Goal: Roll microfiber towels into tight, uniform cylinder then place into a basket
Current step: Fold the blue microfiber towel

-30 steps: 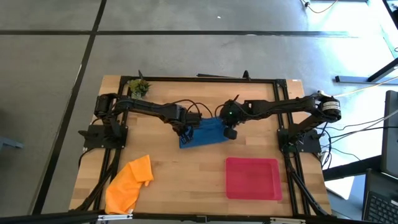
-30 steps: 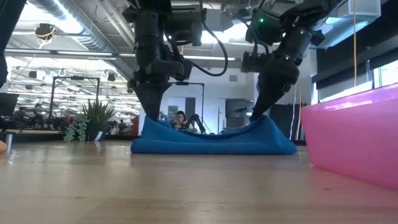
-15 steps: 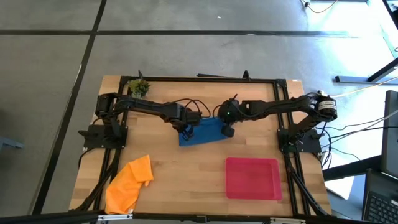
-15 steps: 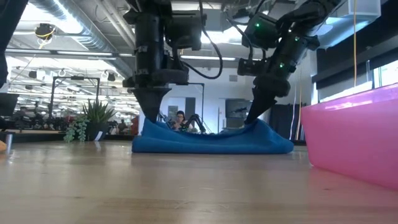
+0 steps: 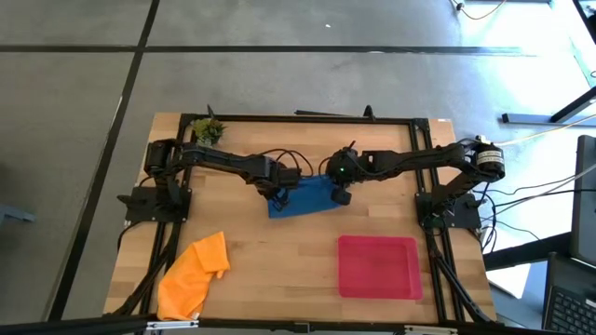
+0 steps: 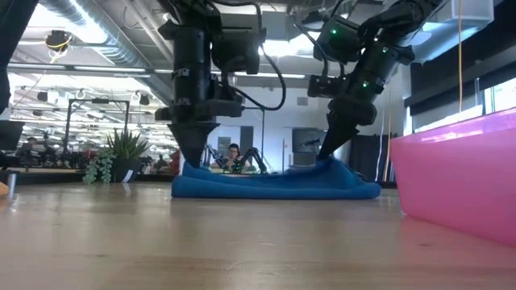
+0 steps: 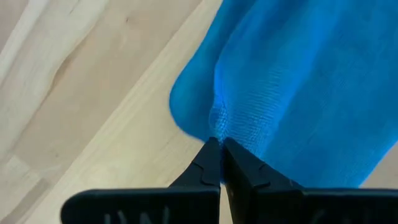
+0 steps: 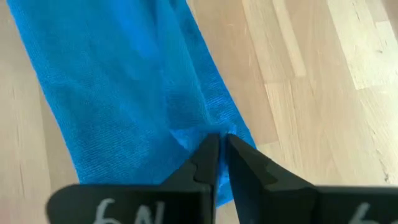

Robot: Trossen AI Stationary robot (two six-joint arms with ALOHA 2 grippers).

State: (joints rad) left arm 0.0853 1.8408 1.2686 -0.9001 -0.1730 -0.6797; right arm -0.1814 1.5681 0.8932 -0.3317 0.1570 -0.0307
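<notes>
The left gripper (image 7: 219, 149) was closed tight on the edge of the blue towel (image 5: 303, 197), its two dark fingers (image 7: 202, 167) pressed together with a small pucker of cloth pinched at their tips. In the low view this gripper (image 6: 193, 161) pointed straight down onto one end of the towel (image 6: 274, 185). The right gripper (image 8: 217, 144) sat on the opposite end, its fingertips (image 8: 244, 163) nearly together with only a thin slit between them; whether they still pinched the cloth I cannot tell. In the high view both grippers, left (image 5: 278, 193) and right (image 5: 342, 195), met the towel from either side near the middle of the wooden table (image 5: 279, 251).

The blue towel lay folded into a long, low band, flat along the table and raised into a small peak at each end under the grippers. Its surface showed a fine woven texture and a lengthwise fold line (image 7: 224, 74).

The orange towel (image 5: 194, 274) lay crumpled and loose near the table's front-left corner, well apart from both arms. The red basket (image 5: 377, 267) stood at the front right, in front of the blue towel and apart from it; in the low view its wall (image 6: 459, 173) filled the right side. A small green plant (image 5: 207, 129) sat at the table's back-left corner.
</notes>
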